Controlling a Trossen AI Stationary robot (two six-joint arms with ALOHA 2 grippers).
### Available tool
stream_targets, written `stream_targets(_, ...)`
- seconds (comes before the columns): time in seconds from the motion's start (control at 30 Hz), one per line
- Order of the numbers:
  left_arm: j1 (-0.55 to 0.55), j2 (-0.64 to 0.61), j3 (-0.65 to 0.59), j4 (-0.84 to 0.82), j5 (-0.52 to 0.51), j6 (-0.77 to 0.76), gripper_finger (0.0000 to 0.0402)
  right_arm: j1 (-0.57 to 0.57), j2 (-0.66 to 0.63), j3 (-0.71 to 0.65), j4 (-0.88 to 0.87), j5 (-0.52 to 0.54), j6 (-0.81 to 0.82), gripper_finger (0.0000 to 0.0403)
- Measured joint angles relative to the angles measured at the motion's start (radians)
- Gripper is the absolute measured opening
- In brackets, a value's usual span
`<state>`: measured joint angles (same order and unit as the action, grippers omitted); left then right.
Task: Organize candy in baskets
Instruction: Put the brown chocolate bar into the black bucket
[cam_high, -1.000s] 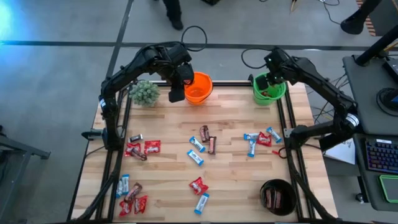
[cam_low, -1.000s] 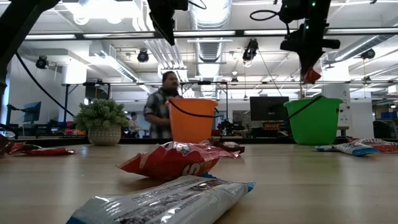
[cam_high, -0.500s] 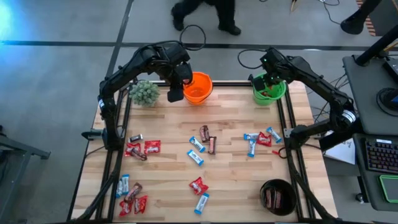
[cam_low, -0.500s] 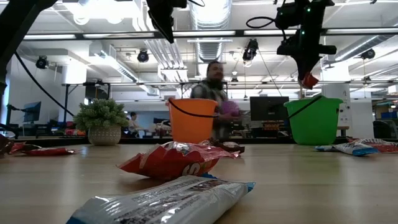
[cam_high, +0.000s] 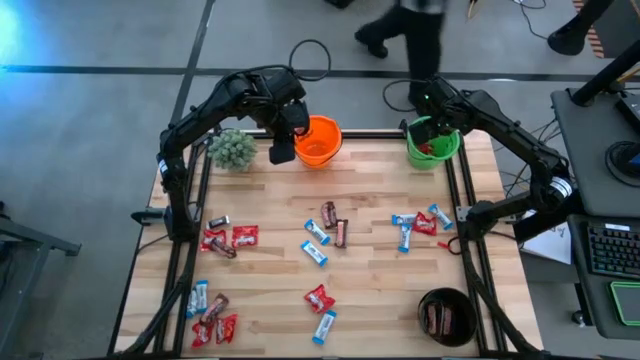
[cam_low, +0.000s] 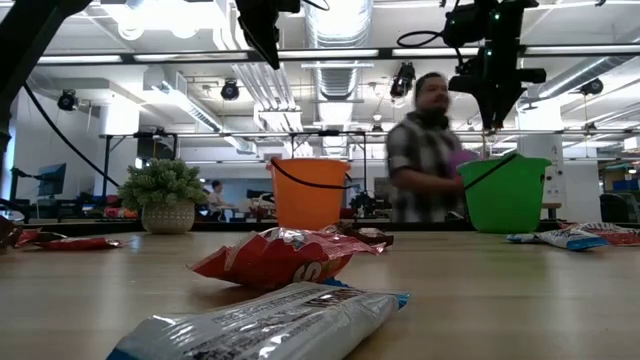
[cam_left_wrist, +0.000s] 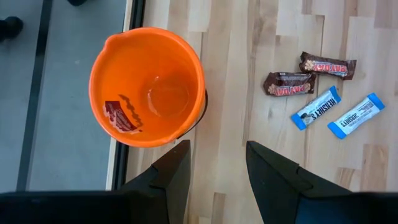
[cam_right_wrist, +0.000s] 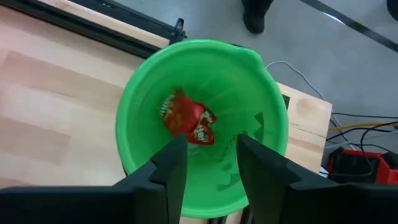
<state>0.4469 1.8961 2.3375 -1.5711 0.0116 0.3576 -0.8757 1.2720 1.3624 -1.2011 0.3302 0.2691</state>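
Two grippers, jaws apart, empty | right gripper (cam_right_wrist: 208, 163) over green basket (cam_right_wrist: 258, 134) (red candy (cam_right_wrist: 188, 120) inside)

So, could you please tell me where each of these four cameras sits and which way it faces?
High view: overhead, straight down on the table; both arms show.
Low view: table-top height, level across candy toward the room; arms enter from above.
Left wrist view: above the orange bucket; left gripper open.
Right wrist view: above the green bucket holding a red candy; right gripper open.
Shared: both buckets show in high and low views.
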Motion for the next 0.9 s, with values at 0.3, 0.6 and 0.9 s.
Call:
stream_targets(0.3,0.0,0.0,0.0,0.0,0.0,0.0,0.0137,0.0,0.0,0.0,-0.001,-0.092,0.0,0.013)
stream_targets(0.6,0.0,-0.034,-0.003,0.0,-0.001,-0.045,0.0137,0.001,-0.001,0.0,0.003,-0.263,0.0,0.0133)
stream_targets(0.9,0.0,-0.197,-0.15,0.001,0.005,-0.166,0.0137,0.035,-0.003,0.001,0.042,-0.385,-0.038,0.0128)
